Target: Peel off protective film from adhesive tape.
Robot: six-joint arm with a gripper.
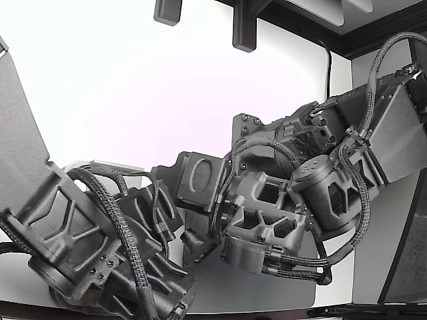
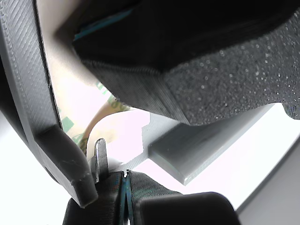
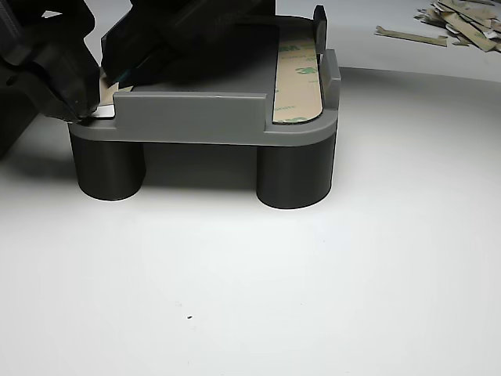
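Observation:
A grey fixture (image 3: pixel 196 117) stands on two dark round legs (image 3: pixel 293 176) on the white table. A tape strip with a tan, green-printed liner (image 3: pixel 297 78) lies along its right side in the other view. My black gripper (image 3: pixel 84 110) is at the fixture's left corner. In the wrist view its fingertips (image 2: pixel 125 187) are pressed together. A curled tan film strip (image 2: pixel 96 123) arcs from the printed liner down towards them, next to a small metal tab (image 2: pixel 101 157). The film's end between the fingers is hidden. The tan film (image 3: pixel 108 90) also shows beside the gripper.
Several peeled film scraps (image 3: pixel 462 19) lie at the back right of the table. In the exterior view two dark arms (image 1: pixel 280 200) (image 1: pixel 87 240) with braided cables crowd the middle and hide the fixture. A black foam-faced block (image 2: pixel 225 89) hangs close over the fixture.

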